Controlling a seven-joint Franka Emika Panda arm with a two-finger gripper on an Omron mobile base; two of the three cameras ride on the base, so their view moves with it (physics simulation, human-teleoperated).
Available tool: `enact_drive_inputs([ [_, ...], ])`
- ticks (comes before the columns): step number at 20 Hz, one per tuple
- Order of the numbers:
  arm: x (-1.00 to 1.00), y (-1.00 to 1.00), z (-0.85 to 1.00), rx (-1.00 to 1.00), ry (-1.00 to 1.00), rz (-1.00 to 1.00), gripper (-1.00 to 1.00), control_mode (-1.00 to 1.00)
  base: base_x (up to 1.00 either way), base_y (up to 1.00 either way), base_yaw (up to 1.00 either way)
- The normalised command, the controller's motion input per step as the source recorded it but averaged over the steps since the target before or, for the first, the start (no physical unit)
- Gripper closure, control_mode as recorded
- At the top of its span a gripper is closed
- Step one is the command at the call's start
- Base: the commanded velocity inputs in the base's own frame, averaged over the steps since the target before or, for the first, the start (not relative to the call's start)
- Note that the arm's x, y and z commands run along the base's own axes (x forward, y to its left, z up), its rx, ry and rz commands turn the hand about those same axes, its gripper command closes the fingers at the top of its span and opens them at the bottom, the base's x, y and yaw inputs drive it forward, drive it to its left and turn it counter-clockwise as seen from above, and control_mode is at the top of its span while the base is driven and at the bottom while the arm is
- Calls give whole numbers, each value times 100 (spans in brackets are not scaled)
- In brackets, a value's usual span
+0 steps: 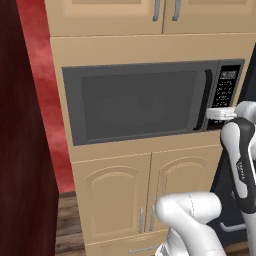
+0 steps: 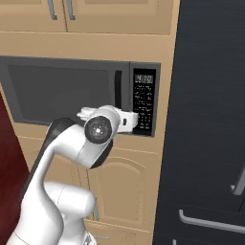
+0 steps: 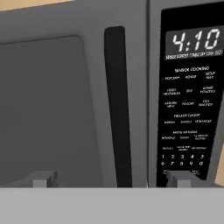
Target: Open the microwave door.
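Beige cabinetry [image 1: 150, 47], one shut microwave door [image 1: 135, 100].

Beige cabinets [image 1: 120, 195], silver handles; red wall [image 1: 47, 100] left; wood floor [image 1: 67, 220]; black fridge [image 2: 210, 119] right.

The wide dark grey microwave door [image 1: 135, 102] looks matt and smooth, its black vertical bar handle [image 3: 118, 105] slightly glossy. The beige cabinet doors [image 1: 112, 200] look like smooth painted wood with silver metal handles [image 1: 141, 220].

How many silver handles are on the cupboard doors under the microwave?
2: the left door's handle and the right door's handle, side by side where both doors meet. The robot's arm may hide more.
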Motion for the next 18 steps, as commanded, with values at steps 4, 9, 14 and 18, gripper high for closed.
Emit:
enact_drive_inputs([
  [4,41,0,0,9,-15,0,-100,-100,0,0,0],
  [9,49,0,0,7,-18,2,-100,-100,0,0,0],
  [14,38,0,0,1,-14,1,-100,-100,0,0,0],
  [18,46,-10,0,0,-2,0,-100,-100,0,0,0],
])
